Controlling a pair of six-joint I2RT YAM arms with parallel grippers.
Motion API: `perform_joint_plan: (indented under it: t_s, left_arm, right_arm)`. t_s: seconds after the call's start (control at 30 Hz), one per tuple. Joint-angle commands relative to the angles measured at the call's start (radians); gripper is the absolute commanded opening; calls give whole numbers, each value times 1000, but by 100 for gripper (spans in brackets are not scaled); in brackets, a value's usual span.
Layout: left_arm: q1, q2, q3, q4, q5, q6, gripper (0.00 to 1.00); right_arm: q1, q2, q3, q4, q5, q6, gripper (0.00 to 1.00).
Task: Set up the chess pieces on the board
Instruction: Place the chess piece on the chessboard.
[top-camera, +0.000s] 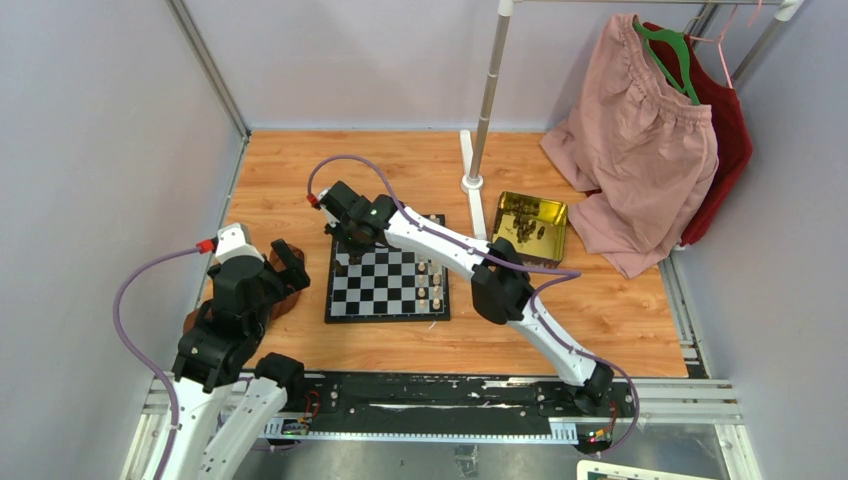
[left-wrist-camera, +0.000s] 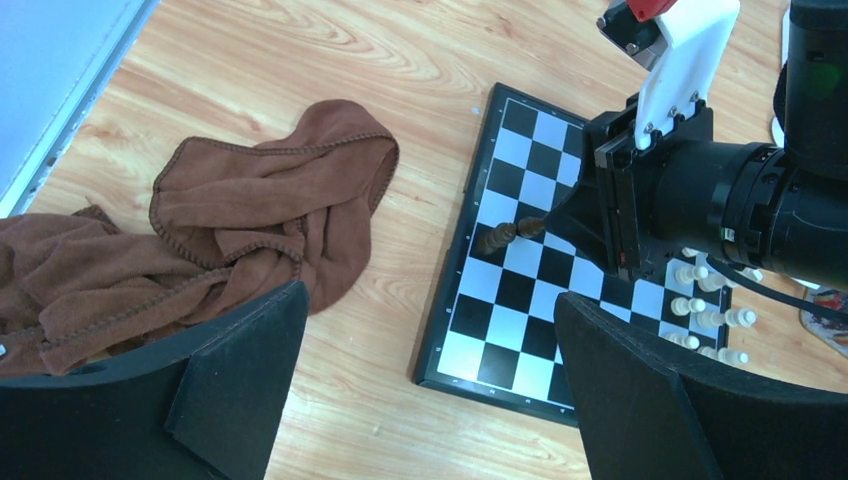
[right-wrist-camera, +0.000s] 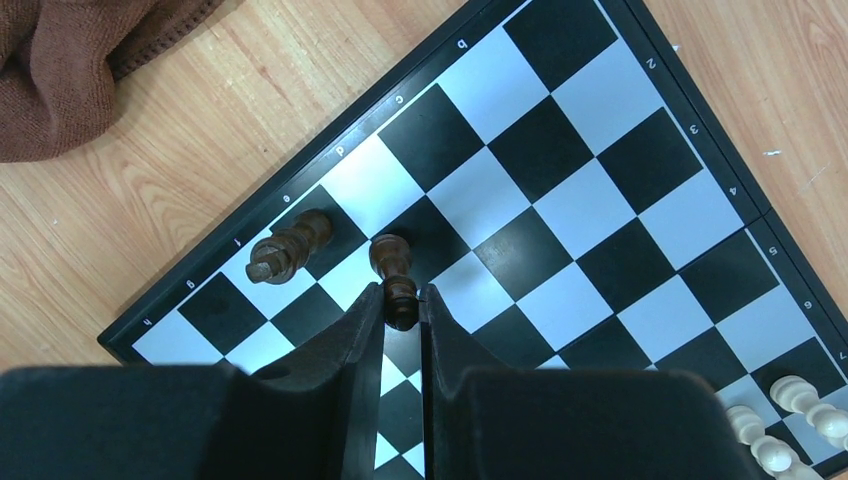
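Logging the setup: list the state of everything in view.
Left jaws: open, empty.
Right jaws: closed on dark piece.
Second dark piece: free, on edge square.
White pieces: lined up on board.
Cloth: crumpled.
Gold tray: holds spare dark pieces.

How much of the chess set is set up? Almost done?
Not nearly. Done: several cream pieces stand along one edge of the board, and one dark piece stands at the opposite edge. In hand: the right tool is shut on a second dark piece beside it. Still to do: more dark pieces wait in the gold tray, and most squares are bare. The left tool is open, holding nothing.
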Motion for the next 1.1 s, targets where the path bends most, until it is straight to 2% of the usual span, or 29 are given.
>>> perform_joint_plan:
  t_s: [0.0, 0.43, 0.8, 1.07]
  left_arm:
    - [-8, 7, 18, 8, -8, 17, 100]
    - [-8, 16, 27, 5, 10, 37, 100]
    - [-8, 26, 21, 5, 13, 33, 100]
    - [-8, 34, 19, 6, 15, 28, 100]
  right_arm:
    - [11, 42, 56, -18, -17, -10, 12]
    - [8, 80, 102, -4, -36, -8, 14]
    - [8, 67, 82, 24, -41, -8, 32]
    - [8, 49, 54, 46, -37, -11, 33]
